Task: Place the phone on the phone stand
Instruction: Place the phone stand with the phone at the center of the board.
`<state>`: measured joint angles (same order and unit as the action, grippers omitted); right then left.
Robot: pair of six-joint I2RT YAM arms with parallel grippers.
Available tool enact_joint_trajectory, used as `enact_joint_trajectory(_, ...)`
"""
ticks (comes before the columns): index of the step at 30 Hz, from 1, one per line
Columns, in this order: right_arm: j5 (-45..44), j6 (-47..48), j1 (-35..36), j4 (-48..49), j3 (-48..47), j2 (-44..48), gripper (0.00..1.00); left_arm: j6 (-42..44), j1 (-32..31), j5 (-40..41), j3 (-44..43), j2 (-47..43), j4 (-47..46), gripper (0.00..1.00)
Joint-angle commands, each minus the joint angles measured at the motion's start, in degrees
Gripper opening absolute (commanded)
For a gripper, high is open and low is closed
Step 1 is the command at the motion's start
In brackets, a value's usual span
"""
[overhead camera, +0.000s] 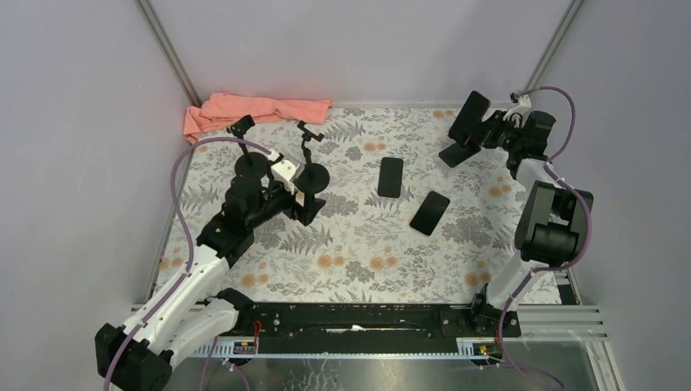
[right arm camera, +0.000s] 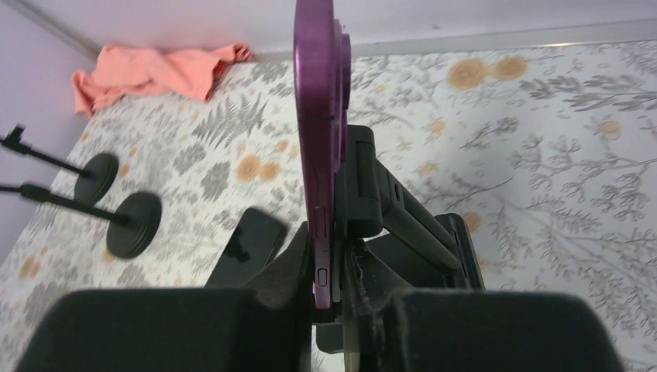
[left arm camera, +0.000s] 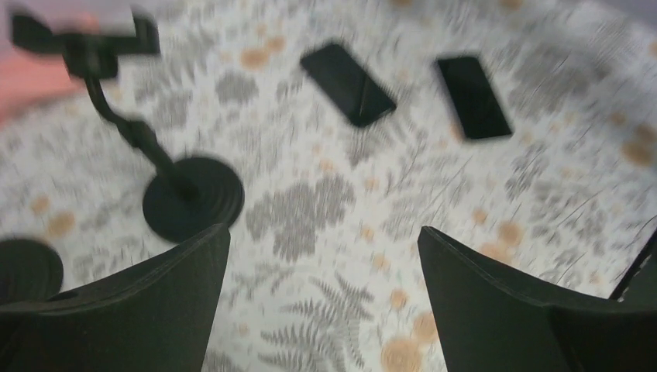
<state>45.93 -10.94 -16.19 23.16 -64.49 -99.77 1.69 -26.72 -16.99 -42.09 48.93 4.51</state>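
1. Left claw (left arm camera: 321, 232): jaws spread wide, holding nothing. A black gooseneck clamp stand with a round base (left arm camera: 194, 199) sits just ahead-left of it. A careless sweep could topple the stand.
2. A black flat phone (left arm camera: 347, 74) and a second black flat phone (left arm camera: 472, 97) lie well ahead of the left claw, apart from each other.
3. Right claw (right arm camera: 325, 267): clamped on the lower edge of the purple-cased phone (right arm camera: 319, 116). The phone is upright, its back against the black folding phone stand (right arm camera: 418, 225) directly ahead of the claw.
4. Risk: cannot tell whether the phone's bottom edge is on the lip. Releasing early could let it tip off, and pushing could shove the stand.
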Motion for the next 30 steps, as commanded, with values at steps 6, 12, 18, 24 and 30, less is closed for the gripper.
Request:
enact_joint_trajectory(6,-6.2,-8.7,0.2,14.2,-12.3,-12.6,0.00,4.6,3.0,6.0,2.7,0.3,4.4,0.99)
enact_joint_trajectory(12,-7.0,-9.2,0.2,14.6,-14.3,-17.3,0.01,4.7,4.2,6.9,3.1,-0.1,4.2,0.99)
enact_joint_trajectory(18,-6.7,-7.8,0.2,14.1,-13.0,-18.2,0.09,4.7,5.1,6.7,3.1,0.2,4.3,0.99)
enact_joint_trajectory(24,-6.0,-8.0,0.2,14.4,-9.9,-17.6,0.19,4.8,5.4,7.3,3.3,-0.5,4.4,0.99)
enact_joint_trajectory(30,-6.3,-7.4,0.2,14.2,-7.2,-15.7,0.28,4.9,5.5,7.5,3.5,-1.3,4.6,0.99)
